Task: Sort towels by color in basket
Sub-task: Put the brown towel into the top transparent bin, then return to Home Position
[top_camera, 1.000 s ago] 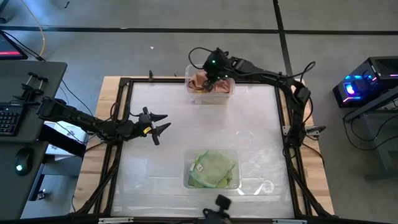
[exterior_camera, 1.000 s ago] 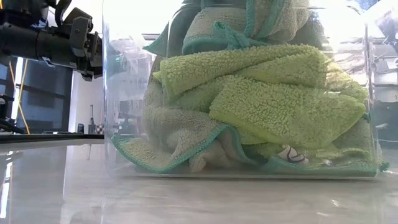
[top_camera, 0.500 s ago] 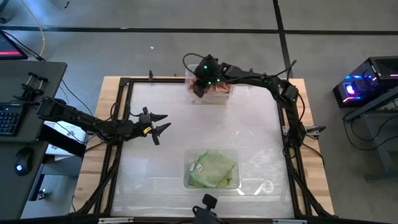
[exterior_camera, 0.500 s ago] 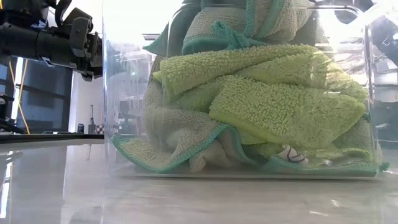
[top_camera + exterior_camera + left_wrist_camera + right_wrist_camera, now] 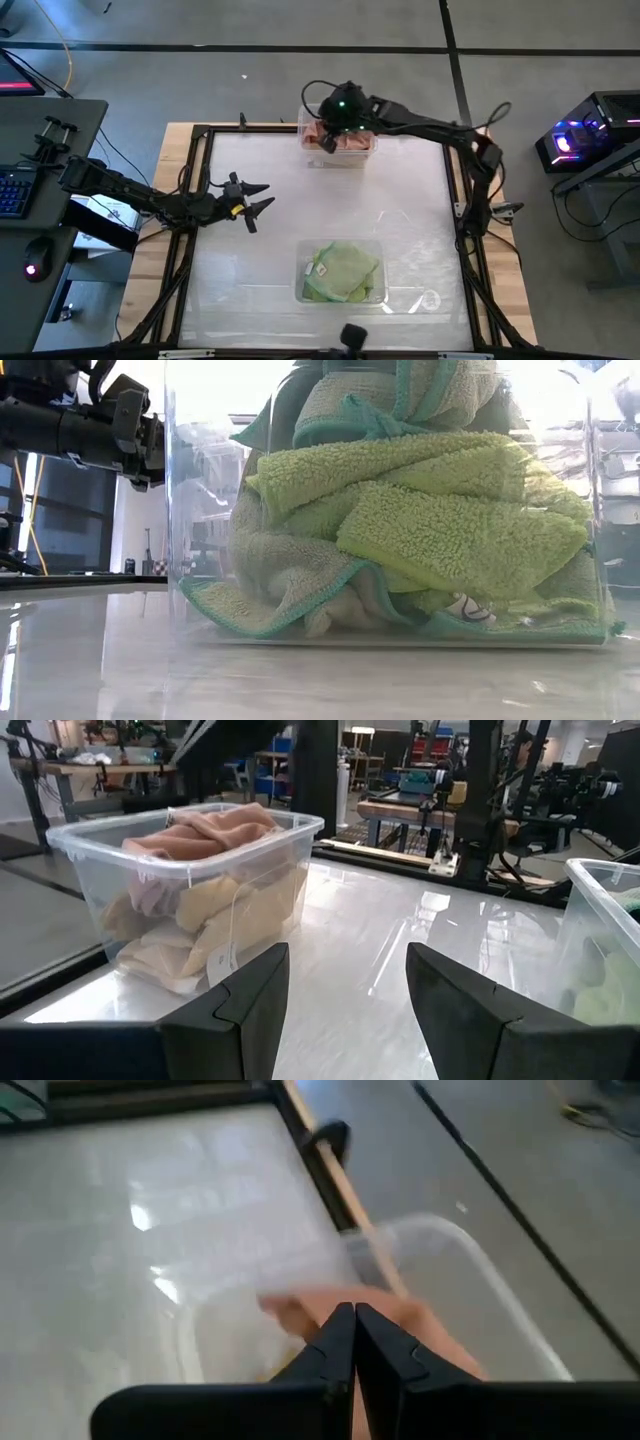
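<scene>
A clear bin (image 5: 338,138) at the table's far edge holds peach-salmon towels (image 5: 205,828) on top of pale yellow ones (image 5: 215,915). My right gripper (image 5: 354,1320) is shut and hangs over this bin, its tips pointing down at the peach towel (image 5: 425,1330). A second clear bin (image 5: 341,272) near the table's near edge is piled with light green towels (image 5: 430,530); one shows a white tag (image 5: 467,609). My left gripper (image 5: 345,990) is open and waits above the table's left part (image 5: 255,200), touching nothing. My right gripper points its shut fingers (image 5: 340,1342) down into the far bin from above. Whether the tips touch the peach towel cannot be told; nothing shows between them.
A black frame rail (image 5: 300,130) runs around the glossy white tabletop (image 5: 400,210). The middle of the table between the two bins is bare. The near bin's clear wall (image 5: 180,510) fills most of the low view, with the left arm (image 5: 90,425) above and to its left.
My right gripper swung toward the table's left over the far bin, then back toward the right, staying above the bin the whole time. The green towels and the left arm kept still.
</scene>
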Action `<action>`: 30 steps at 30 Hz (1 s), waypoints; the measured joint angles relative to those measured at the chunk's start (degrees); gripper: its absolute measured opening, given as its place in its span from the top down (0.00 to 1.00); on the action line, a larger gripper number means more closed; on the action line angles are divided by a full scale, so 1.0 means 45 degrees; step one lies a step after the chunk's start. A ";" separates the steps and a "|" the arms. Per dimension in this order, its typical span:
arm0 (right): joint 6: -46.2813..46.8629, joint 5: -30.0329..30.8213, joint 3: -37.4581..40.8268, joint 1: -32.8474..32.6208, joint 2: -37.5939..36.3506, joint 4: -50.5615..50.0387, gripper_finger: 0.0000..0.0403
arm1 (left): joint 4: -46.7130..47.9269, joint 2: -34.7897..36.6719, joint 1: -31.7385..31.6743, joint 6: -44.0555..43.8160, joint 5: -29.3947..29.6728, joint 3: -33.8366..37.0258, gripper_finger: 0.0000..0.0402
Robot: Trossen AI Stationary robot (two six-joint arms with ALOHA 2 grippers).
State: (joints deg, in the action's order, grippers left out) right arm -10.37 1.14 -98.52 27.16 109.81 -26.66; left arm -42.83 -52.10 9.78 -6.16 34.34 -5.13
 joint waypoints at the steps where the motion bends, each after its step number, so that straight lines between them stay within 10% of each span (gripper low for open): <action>1: -0.0030 0.0379 0.0000 -0.0061 -0.0281 -0.0423 1.00 | 0.0079 -0.0002 -0.0001 -0.0096 0.0001 0.0000 0.53; 10: 0.1569 0.4205 -0.0001 0.0568 -0.0757 -0.4815 1.00 | 0.0874 -0.0014 -0.0001 -0.1028 -0.0004 0.0000 0.53; 30: 0.1326 0.3014 0.0014 0.0832 -0.0453 -0.4547 1.00 | 0.0962 -0.0014 -0.0001 -0.0853 -0.0062 0.0000 0.53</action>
State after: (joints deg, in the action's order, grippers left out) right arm -4.40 14.70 -98.46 30.91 107.77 -47.12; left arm -38.50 -52.16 9.78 -10.00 34.06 -5.13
